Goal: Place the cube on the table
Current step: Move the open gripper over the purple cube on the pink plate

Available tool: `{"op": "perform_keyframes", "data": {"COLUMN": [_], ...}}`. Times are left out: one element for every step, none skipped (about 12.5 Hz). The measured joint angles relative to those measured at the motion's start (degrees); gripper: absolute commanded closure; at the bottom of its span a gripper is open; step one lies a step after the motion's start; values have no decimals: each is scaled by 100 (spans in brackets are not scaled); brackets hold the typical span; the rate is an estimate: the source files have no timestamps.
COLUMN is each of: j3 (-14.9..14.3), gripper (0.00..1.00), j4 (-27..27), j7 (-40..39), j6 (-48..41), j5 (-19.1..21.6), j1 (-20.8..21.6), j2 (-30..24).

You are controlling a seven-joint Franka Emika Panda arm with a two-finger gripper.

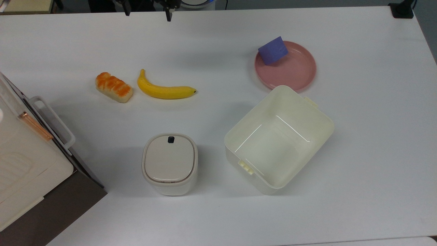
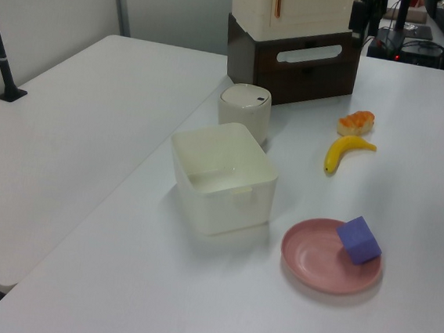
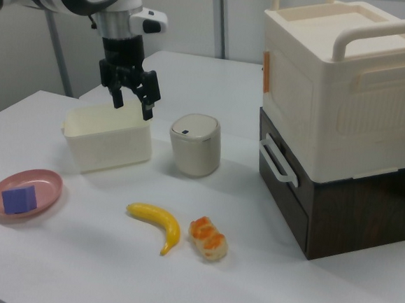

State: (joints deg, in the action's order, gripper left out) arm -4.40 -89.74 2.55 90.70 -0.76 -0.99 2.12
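Claw: we see the claw [image 3: 131, 98] hanging high in the air, its two fingers spread apart with nothing between them. In the top view it pokes in at the upper edge [image 1: 148, 9], well away from the cube.

Cube: the cube [image 1: 272, 50] sits on the plate [image 1: 297, 73], at the rim on the top view's left, one edge seemingly propped up on the lip (tilted, we judge, not flat). The right view has it [image 3: 20, 199] square in the plate, the left view [image 2: 359, 239] at the plate's right side.

Worktop: the worktop [image 1: 368, 136] has plenty of bare white around the plate, mostly to the top view's right and above.

Neighbours: the bin [image 1: 309, 136] stands just beside the plate, nearly touching its lower rim in the top view. The banana [image 1: 165, 90] and the bread [image 1: 113, 87] lie well apart from the cube, and the lidded can [image 1: 170, 163] further off again.

Done: nothing yet, by our reckoning. The cube is untouched and on its plate.

Left: the whole job. We expect a reach across to the plate, a grip on the cube, a lift clear of the rim, and a set-down on bare worktop (away from the bin wall would be safest).
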Motion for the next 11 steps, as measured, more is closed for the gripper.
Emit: {"op": "perform_keyframes", "data": {"j3": [91, 225, 376, 535, 682, 839, 996, 1139, 1288, 1441, 1585], "gripper": [0, 0, 0, 0, 0, 0, 0, 0, 0, 0, 0], "j4": [-76, -178, -286, -395, -481, -552, -604, -637, -661, -683, -709], "j7": [-8, -10, -10, -6, -4, -1, 16, 55, 121, 182, 267], "j6": [-4, -5, -5, -5, -5, -5, -5, -5, -5, -5, -5], "j5": [-83, -182, -258, -304, -329, -343, -352, -354, -356, -357, -384], "j1": [4, 9, 21, 38, 52, 58, 61, 64, 66, 70, 75], "j2": [1, 3, 5, 8, 13, 15, 15, 15, 15, 15, 15]}}
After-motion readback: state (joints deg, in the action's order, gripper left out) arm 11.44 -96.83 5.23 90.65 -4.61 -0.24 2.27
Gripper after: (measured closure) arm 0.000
